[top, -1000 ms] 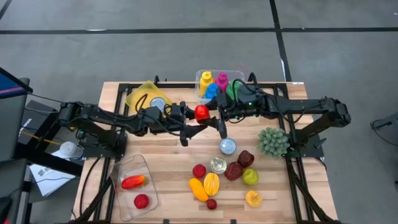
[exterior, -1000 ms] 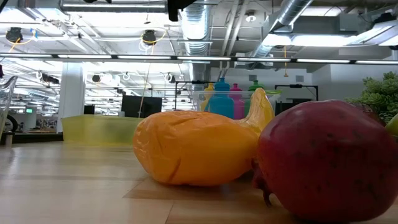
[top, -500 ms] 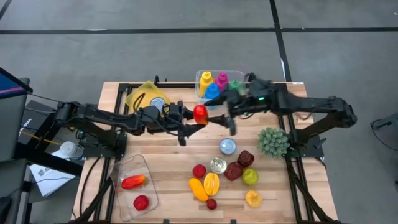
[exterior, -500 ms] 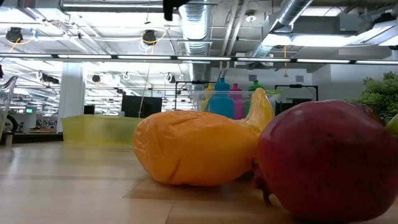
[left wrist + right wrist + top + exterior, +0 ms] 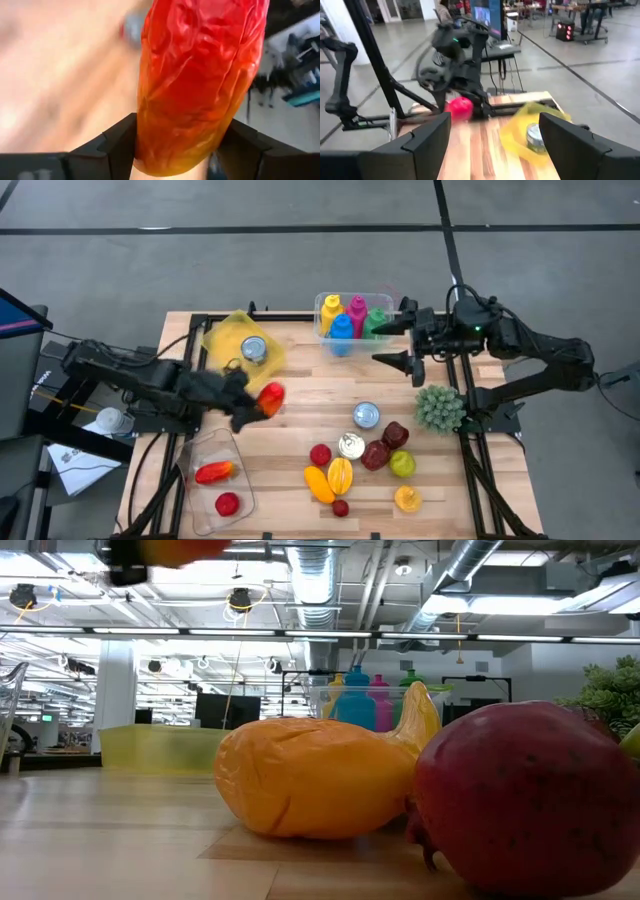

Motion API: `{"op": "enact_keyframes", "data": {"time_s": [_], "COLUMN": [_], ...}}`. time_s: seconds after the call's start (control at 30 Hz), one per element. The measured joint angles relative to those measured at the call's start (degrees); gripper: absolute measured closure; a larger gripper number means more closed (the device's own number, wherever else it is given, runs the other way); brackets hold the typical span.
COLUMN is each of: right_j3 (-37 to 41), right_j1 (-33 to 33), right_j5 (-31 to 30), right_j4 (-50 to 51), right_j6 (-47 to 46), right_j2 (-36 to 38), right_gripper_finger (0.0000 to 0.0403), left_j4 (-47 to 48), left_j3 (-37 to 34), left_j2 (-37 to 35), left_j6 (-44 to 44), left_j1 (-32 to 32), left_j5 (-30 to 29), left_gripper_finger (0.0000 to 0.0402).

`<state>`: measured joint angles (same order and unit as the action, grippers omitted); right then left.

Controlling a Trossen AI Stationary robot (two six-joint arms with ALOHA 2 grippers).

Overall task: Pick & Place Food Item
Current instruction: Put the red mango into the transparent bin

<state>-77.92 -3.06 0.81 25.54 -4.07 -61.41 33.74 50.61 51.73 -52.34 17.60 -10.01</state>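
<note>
The wooden table (image 5: 290, 395) is carrying every item, with both dark arms reaching over it from opposite ends. The left arm (image 5: 130, 375) is extending from the left edge toward the middle, and the left gripper (image 5: 258, 402) is clamping a red and orange pepper (image 5: 269, 397) above the boards, between the yellow tray (image 5: 232, 332) and the clear container (image 5: 222, 452); in the left wrist view the pepper (image 5: 197, 82) is filling the space between the two dark fingers (image 5: 117, 142), which are pressing on its sides. The right arm (image 5: 530, 355) is lying along the far right edge, and the right gripper (image 5: 412, 337) is hovering beside the clear bin of bottles (image 5: 352, 317) with its fingers standing well apart and nothing between them. The yellow tray is holding a silver can (image 5: 254, 349). The clear container, near the front left corner, is holding a second pepper (image 5: 213, 472) and a red round fruit (image 5: 227, 503). A green spiky plant (image 5: 439, 408) is sitting near the right edge. A group of food items is lying at the front centre, including a second can (image 5: 366, 415), a dark red pomegranate (image 5: 376, 453), a green fruit (image 5: 402, 464) and an orange fruit (image 5: 319, 484). In the low view the orange fruit (image 5: 315, 778) and the pomegranate (image 5: 525, 798) are touching.
</note>
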Motion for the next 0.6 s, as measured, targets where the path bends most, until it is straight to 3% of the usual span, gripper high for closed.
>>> {"op": "enact_keyframes", "data": {"time_s": [0.23,0.43,0.6], "right_j3": [-0.01,0.07,-0.01], "right_j1": [-0.44,-0.44,-0.44], "right_j5": [-0.87,-0.88,-0.87], "right_j4": [2.95,5.98,7.63], "right_j6": [0.02,-0.01,-0.01], "right_j2": [0.18,-1.32,-2.64], "right_gripper_finger": [0.0106,0.0106,0.0106], "left_j4": [11.47,14.91,14.81], "left_j3": [0.00,0.00,0.00], "left_j2": [-1.29,4.13,9.88], "left_j6": [-21.79,-33.02,-39.92], "left_j1": [18.70,28.98,35.33], "left_j5": [0.93,1.53,5.68], "left_gripper_finger": [0.0180,0.0180,0.0180]}}
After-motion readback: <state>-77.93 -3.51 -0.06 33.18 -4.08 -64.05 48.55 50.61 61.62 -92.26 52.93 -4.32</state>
